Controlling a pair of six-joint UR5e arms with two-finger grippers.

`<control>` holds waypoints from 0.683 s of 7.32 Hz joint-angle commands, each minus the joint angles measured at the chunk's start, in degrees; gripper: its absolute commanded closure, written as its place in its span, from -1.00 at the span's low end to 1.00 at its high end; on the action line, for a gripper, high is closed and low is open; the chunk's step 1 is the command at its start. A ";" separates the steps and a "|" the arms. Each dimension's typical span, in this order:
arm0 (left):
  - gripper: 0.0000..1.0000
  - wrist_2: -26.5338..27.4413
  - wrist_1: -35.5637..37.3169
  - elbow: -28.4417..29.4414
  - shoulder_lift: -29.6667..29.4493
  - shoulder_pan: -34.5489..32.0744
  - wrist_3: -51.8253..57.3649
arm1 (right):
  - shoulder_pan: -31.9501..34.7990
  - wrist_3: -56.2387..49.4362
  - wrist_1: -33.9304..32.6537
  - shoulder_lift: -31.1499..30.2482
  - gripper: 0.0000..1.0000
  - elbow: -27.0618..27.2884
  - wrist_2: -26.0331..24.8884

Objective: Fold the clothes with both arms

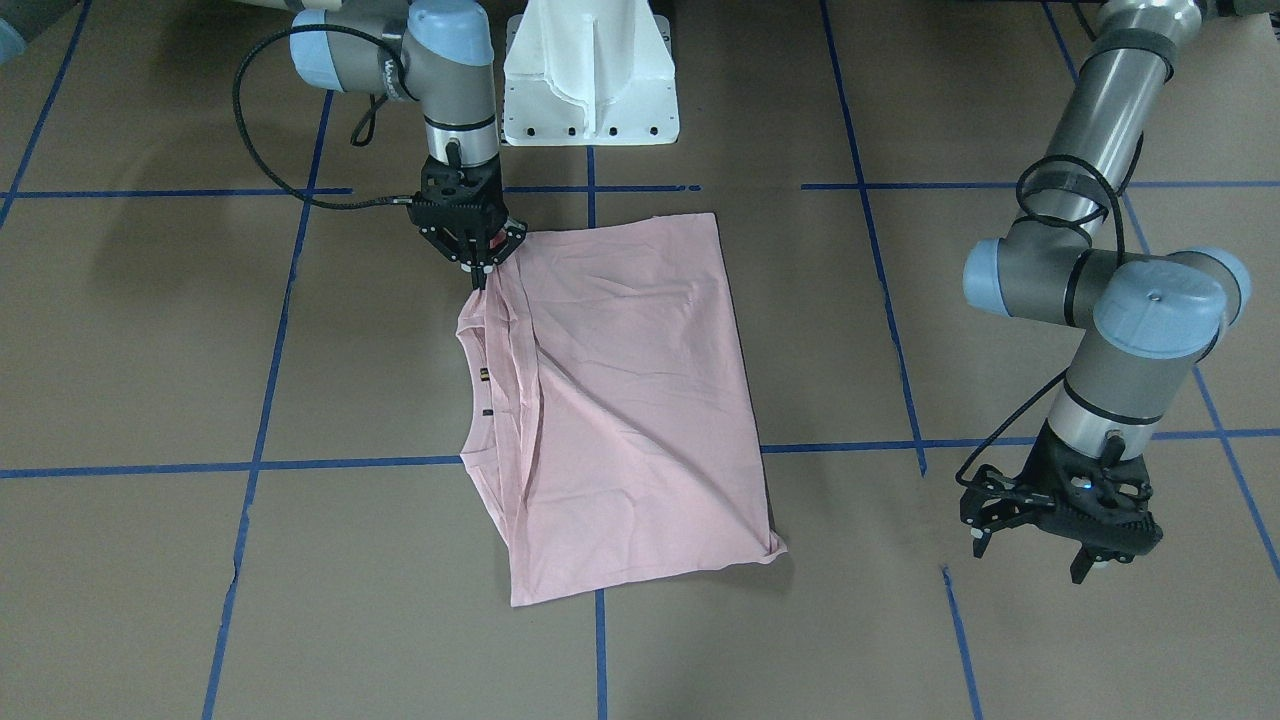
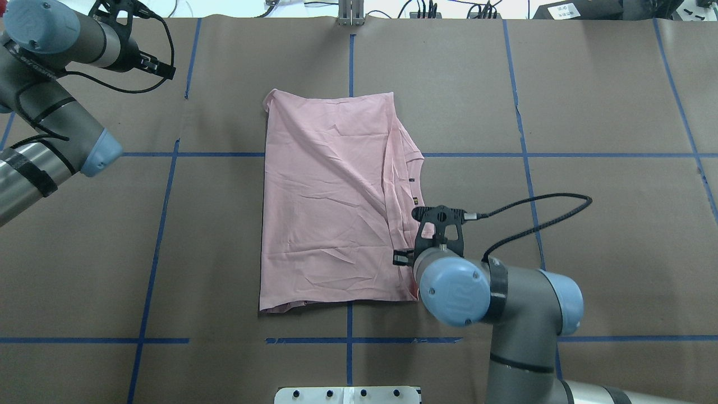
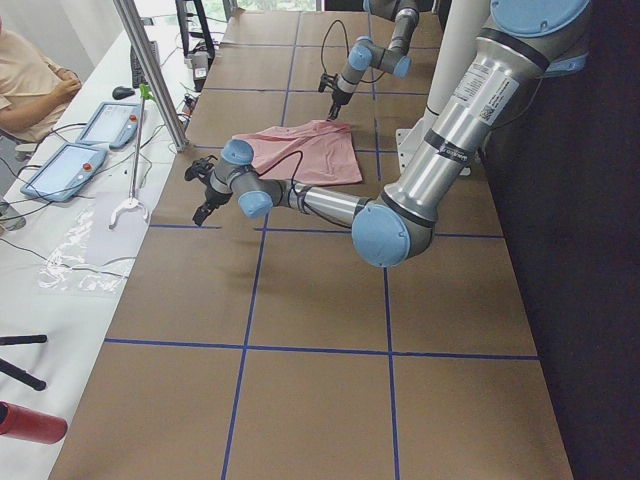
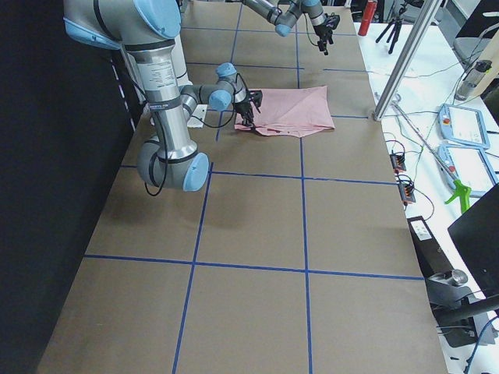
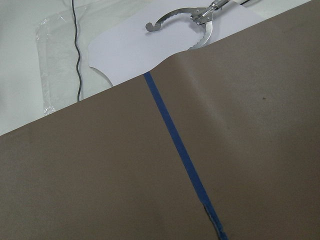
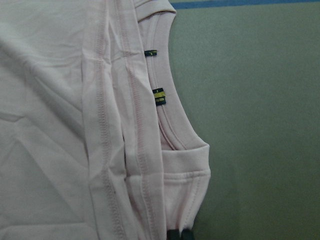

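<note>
The pale pink T-shirt [image 1: 630,380] lies folded into a rough rectangle on the brown table, plain side up; its print is hidden. Its collar [image 1: 480,385] with two small tags faces the right arm's side. My right gripper [image 1: 480,272] points down, shut on the shirt's edge by the collar, at the corner nearest the robot. The right wrist view shows collar and seams [image 6: 150,100] close up. My left gripper [image 1: 1030,555] is open and empty, low over bare table, well away from the shirt's far side. It also shows in the overhead view [image 2: 160,67].
The white pedestal base [image 1: 590,75] stands just behind the shirt. Blue tape lines [image 1: 600,455] grid the table. In the left wrist view the table's far edge shows with a white sheet and metal tongs [image 5: 185,22] beyond. An operator [image 3: 30,80] and tablets [image 3: 60,165] are there.
</note>
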 commanded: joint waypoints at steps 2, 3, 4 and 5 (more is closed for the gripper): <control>-1.00 -0.61 0.01 -0.13 -0.03 0.18 0.00 | -3.12 1.19 -0.24 -1.06 -0.98 1.64 -2.55; -1.00 -5.40 0.09 -1.09 0.06 0.09 0.00 | -3.03 1.01 -0.33 -1.15 -1.00 3.64 -2.73; -1.00 -9.11 0.18 -4.49 1.63 0.18 -0.44 | -3.03 0.66 -0.07 -2.63 -1.00 6.36 -2.04; -1.00 -10.54 0.27 -11.92 6.34 0.79 -7.32 | -3.20 0.83 0.71 -4.82 -1.00 8.65 -2.03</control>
